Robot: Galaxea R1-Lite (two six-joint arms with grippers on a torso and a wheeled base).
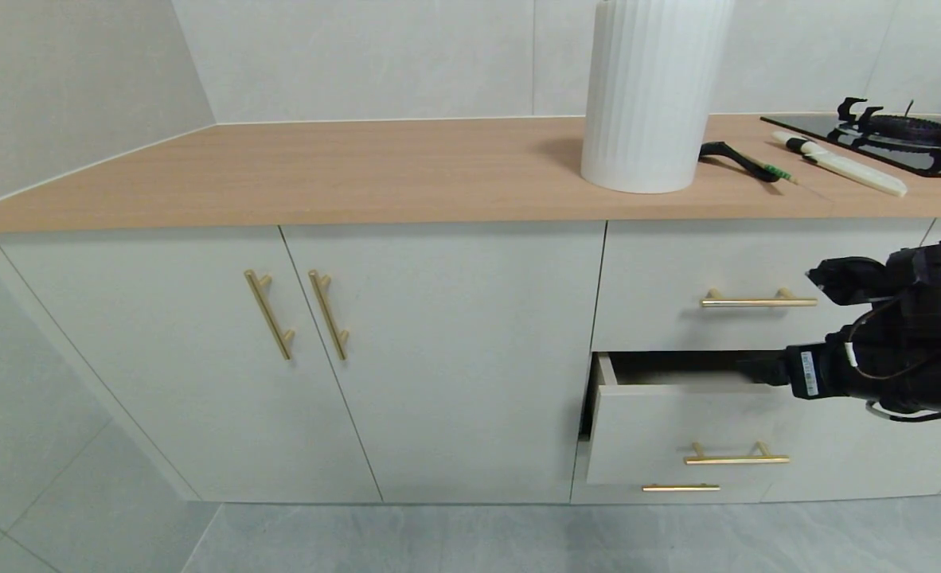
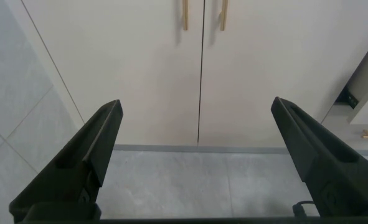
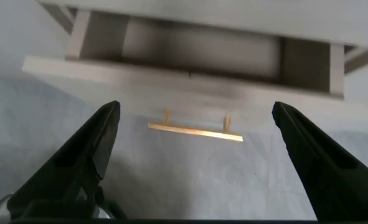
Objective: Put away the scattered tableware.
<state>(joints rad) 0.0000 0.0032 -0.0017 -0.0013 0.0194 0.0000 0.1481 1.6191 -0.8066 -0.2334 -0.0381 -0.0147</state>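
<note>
While the right tool (image 3: 195, 118) hangs released, its two dark fingers spread wide with nothing between them, it looks onto the pulled-out drawer (image 3: 190, 78) and the gold handle (image 3: 195, 131) on its front. From the head view, that drawer sits part-way open below a shut upper drawer (image 1: 757, 270), at the right end of the white cabinets, and the right arm stands just beside its opening. Up on the wooden bench (image 1: 359, 171) lies the tableware: a black-handled utensil (image 1: 745, 161) with a green tip, just right of a tall ribbed white vase (image 1: 650, 95), and a white knife (image 1: 841, 165) a little farther right, near the edge of the black stove (image 1: 908, 135). The two pieces lie close together, both slanted the same way; whether they touch is hard to tell. The left tool (image 2: 196, 109) is likewise released and carries nothing, held low before the pair of shut cabinet doors (image 2: 202, 62), with the grey tiled floor (image 2: 171, 180) beneath it.
</note>
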